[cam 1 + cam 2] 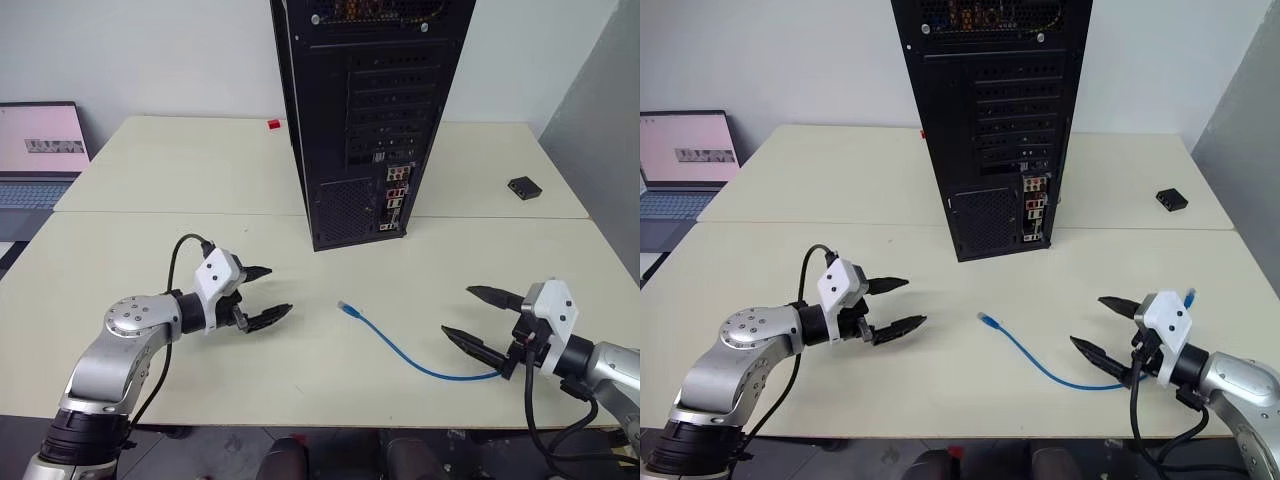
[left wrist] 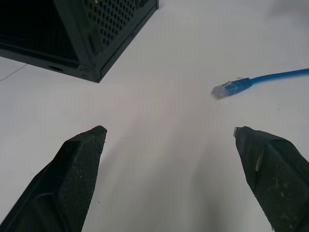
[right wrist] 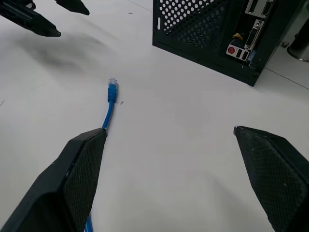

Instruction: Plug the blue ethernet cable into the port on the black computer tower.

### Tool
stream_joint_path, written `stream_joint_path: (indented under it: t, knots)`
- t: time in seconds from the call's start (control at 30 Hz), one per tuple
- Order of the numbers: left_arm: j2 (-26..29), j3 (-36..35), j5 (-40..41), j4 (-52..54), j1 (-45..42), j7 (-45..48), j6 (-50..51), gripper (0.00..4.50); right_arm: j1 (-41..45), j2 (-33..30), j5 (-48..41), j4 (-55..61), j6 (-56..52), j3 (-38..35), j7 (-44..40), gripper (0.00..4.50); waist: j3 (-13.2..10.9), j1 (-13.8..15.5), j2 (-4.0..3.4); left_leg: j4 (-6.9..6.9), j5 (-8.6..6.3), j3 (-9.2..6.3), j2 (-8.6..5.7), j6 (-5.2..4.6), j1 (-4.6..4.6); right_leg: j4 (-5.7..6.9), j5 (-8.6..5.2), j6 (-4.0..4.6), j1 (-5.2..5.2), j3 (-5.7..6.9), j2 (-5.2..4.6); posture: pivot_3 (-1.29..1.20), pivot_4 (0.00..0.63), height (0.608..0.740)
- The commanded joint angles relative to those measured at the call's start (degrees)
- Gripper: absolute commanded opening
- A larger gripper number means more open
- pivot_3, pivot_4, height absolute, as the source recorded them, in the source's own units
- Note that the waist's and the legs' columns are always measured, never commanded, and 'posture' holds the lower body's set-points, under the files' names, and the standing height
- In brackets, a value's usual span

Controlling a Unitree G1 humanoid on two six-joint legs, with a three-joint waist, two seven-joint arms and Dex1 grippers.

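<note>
The black computer tower (image 1: 370,110) stands upright at mid-table, its perforated rear facing me. The port lies somewhere in the small colourful connector cluster (image 1: 396,195) low on that rear; I cannot single it out. On the table in front lies the blue ethernet cable (image 1: 400,350), touched by nothing. One plug (image 2: 224,88) points toward the tower, and the cord curves right until it passes under my right gripper (image 1: 458,311). That gripper is open and empty, hovering by the cable's right end. My left gripper (image 1: 279,290) is open and empty too, a hand's width left of the plug.
An open laptop (image 1: 40,150) sits at the far left edge. Right of the tower lies a small black box (image 1: 524,187), and a small red item (image 1: 274,124) lies behind the tower. A grey panel (image 1: 600,130) rises at the right. The table (image 1: 150,240) is two tops joined by a seam.
</note>
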State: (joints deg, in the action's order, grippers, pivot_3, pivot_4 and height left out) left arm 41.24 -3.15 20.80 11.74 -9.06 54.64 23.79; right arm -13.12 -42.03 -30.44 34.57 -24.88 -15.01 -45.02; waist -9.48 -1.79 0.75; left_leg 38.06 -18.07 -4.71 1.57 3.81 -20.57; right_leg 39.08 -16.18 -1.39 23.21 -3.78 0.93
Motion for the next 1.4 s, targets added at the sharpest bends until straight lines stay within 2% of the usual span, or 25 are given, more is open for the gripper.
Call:
stream_joint_path:
  t: [0.03,0.47,0.57,0.7,0.87,1.03,1.2,1.4]
  knots:
    - [0.5,-0.9,1.4,2.4,0.0,0.8,-0.5,4.5,-0.4,-0.4,-0.5,2.1,0.6,-0.3,-0.9,4.45,0.0,0.0,0.0,0.0,0.0,0.0,0.0,0.0,0.0,0.0,0.0,0.0,0.0,0.0,0.0,0.0,0.15,0.74]
    - [2.5,-0.3,1.0,4.4,1.7,0.9,0.3,4.5,0.3,-0.3,-0.1,2.4,0.7,2.3,-0.8,4.45,0.0,0.0,0.0,0.0,0.0,0.0,0.0,0.0,0.0,0.0,0.0,0.0,0.0,0.0,0.0,0.0,0.15,0.74]
    - [3.5,0.9,1.7,4.8,1.8,4.0,-0.1,4.5,1.0,0.0,0.1,2.9,0.3,4.0,-0.6,4.45,0.0,0.0,0.0,0.01,0.0,0.0,0.0,0.0,0.0,0.0,0.0,0.0,0.0,0.0,0.0,0.0,0.15,0.74]
    - [8.1,3.3,2.2,4.1,2.5,13.4,-2.6,4.5,2.8,1.1,1.9,3.8,-0.6,9.9,1.1,4.45,0.0,-0.1,0.02,-0.01,0.0,0.01,0.01,0.0,0.01,0.01,0.0,0.0,0.0,-0.01,0.01,0.0,0.15,0.74]
    - [8.4,5.0,0.2,0.7,-2.5,15.8,-6.1,4.5,8.4,4.2,8.2,1.1,-1.5,20.5,4.4,4.45,0.0,0.0,0.01,0.03,0.0,-0.01,0.02,0.0,0.01,0.01,0.0,0.0,0.0,0.03,0.04,0.0,0.15,0.74]
    - [8.3,6.6,-0.9,-0.2,-4.7,17.0,-7.4,4.5,15.9,11.0,14.6,-7.4,-0.8,28.1,8.5,4.45,0.0,-0.1,0.04,0.02,0.0,0.02,0.0,0.0,0.02,0.0,0.0,0.01,0.02,0.0,0.03,0.0,0.15,0.74]
    - [8.3,6.9,-1.2,0.2,-4.7,17.2,-8.0,4.5,18.5,15.2,19.2,-14.1,1.1,31.7,10.4,4.45,0.0,-0.1,0.04,0.01,0.0,-0.01,0.0,0.0,-0.06,0.02,0.0,0.01,0.08,0.04,0.02,0.0,0.15,0.74]
    - [8.4,6.6,-1.3,0.3,-4.1,17.4,-8.7,4.5,19.2,17.2,22.3,-17.5,0.8,34.3,10.7,4.45,0.0,-0.1,0.03,0.03,0.0,-0.01,0.0,-0.01,-0.04,0.05,0.0,0.01,0.08,0.05,0.01,0.0,0.15,0.74]
